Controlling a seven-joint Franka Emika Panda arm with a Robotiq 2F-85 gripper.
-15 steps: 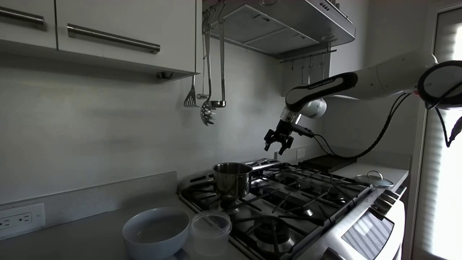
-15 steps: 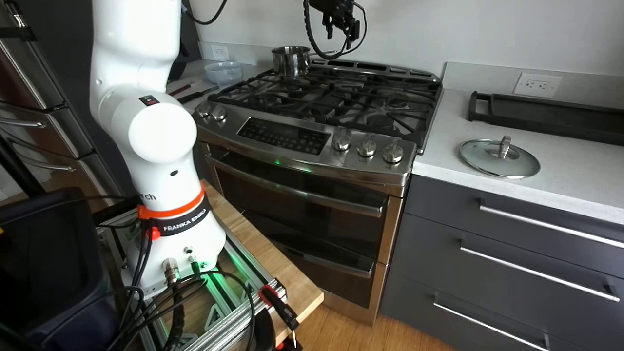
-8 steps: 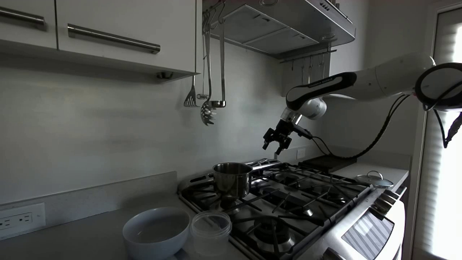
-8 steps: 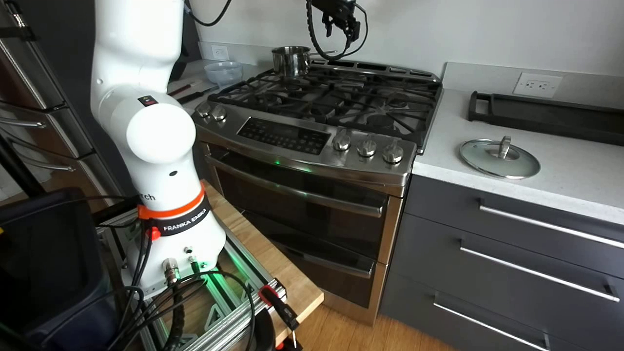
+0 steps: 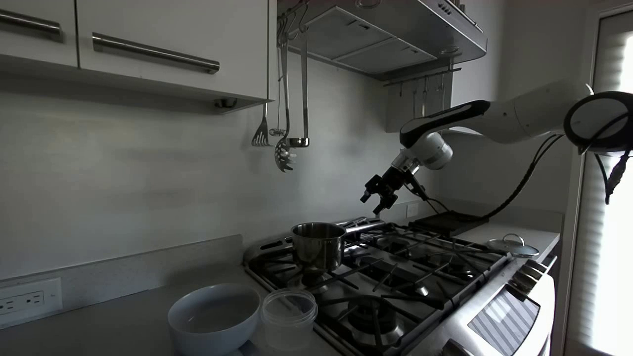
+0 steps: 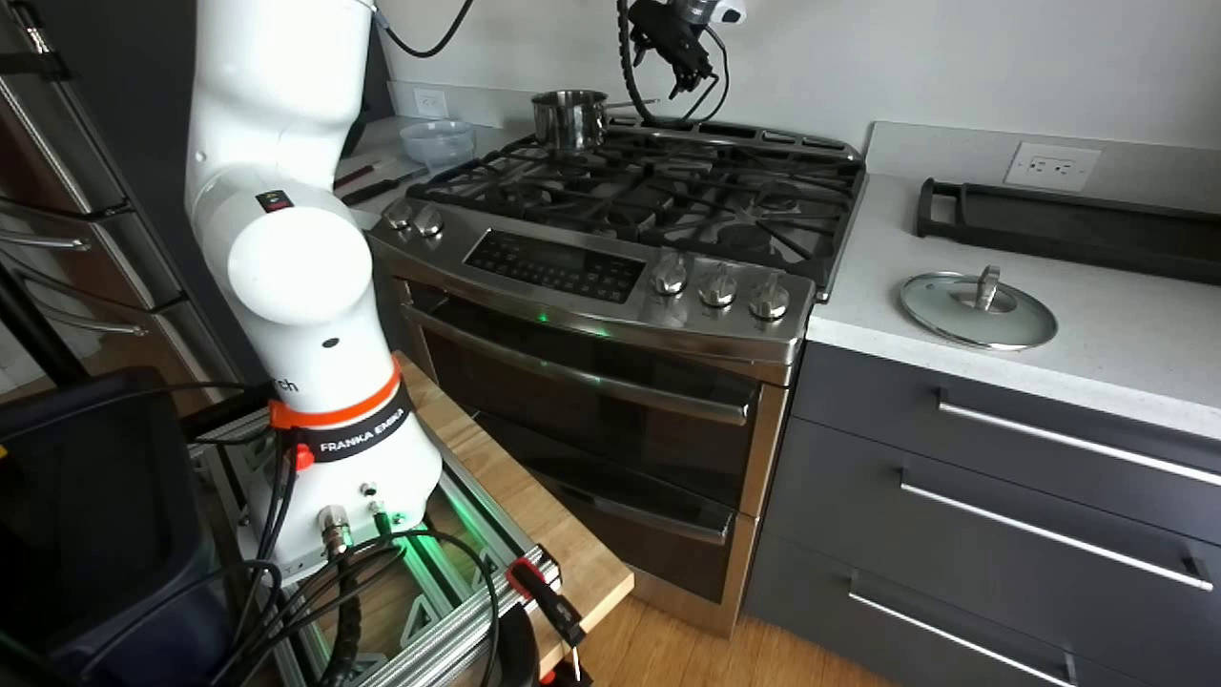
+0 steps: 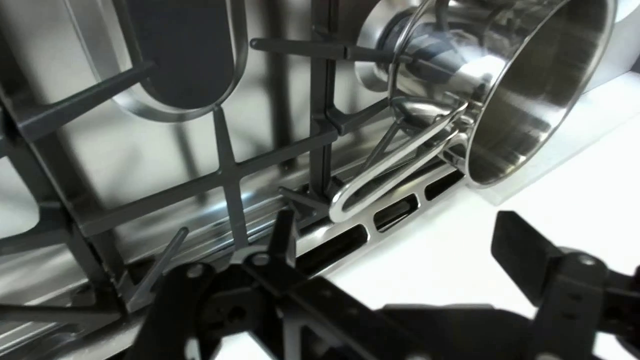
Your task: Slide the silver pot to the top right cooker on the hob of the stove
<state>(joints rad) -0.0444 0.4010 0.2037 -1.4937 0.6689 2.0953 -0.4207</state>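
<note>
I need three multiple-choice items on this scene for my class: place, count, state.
1. What does the silver pot stand on?
A) counter
B) hob
C) glass lid

2. How many knobs show on the stove?
A) two
B) eight
C) five

3. How is the gripper?
A) open
B) shut, empty
C) shut on the pot

1 B: both exterior views show it there.
2 C: in an exterior view, two sit one side of the dark panel, three the other.
3 A: the wrist view shows its fingers apart.
</note>
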